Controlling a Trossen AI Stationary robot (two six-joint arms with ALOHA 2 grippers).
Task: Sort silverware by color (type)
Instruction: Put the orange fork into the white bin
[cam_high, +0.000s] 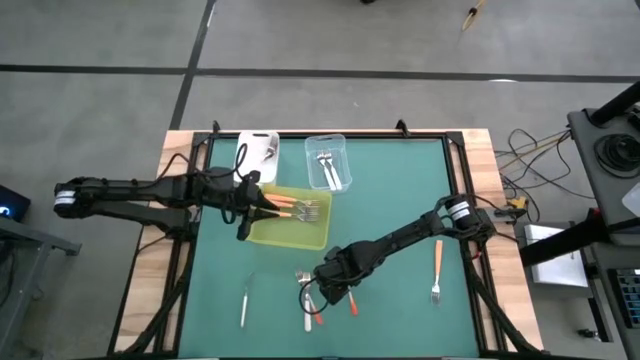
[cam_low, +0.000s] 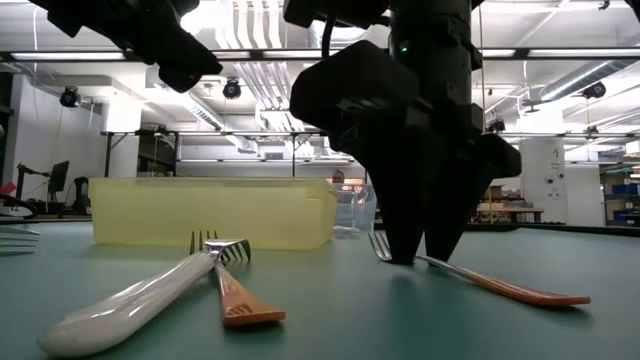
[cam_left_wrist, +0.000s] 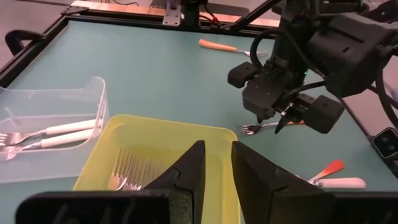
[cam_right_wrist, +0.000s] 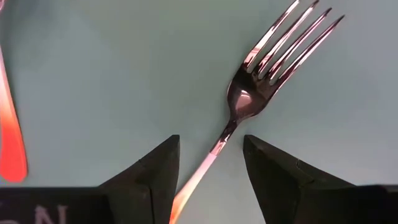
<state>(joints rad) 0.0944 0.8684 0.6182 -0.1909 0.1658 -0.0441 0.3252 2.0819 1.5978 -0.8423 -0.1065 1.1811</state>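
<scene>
Your right pincer (cam_right_wrist: 211, 165) is straddling the orange-handled fork (cam_right_wrist: 261, 81) on the surface (cam_high: 400, 200), released, left pincer (cam_left_wrist: 217, 168) is hovering over the yellow tray (cam_left_wrist: 155, 130), nearly clenched, empty.

Both arms are dark, near-black, jointed links. The left arm (cam_high: 150, 192) carries a white band at its outer end; the right arm (cam_high: 400, 240) carries a white collar near its base. Black cable loops hang beside the right gripper (cam_left_wrist: 283, 118). Finger tips are wedge-shaped, matte black.

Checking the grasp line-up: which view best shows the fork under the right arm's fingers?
Right wrist view: the orange-handled fork fills it, neck between the open fingers. Low view shows it side-on; left wrist, far off; high view hides it.
</scene>
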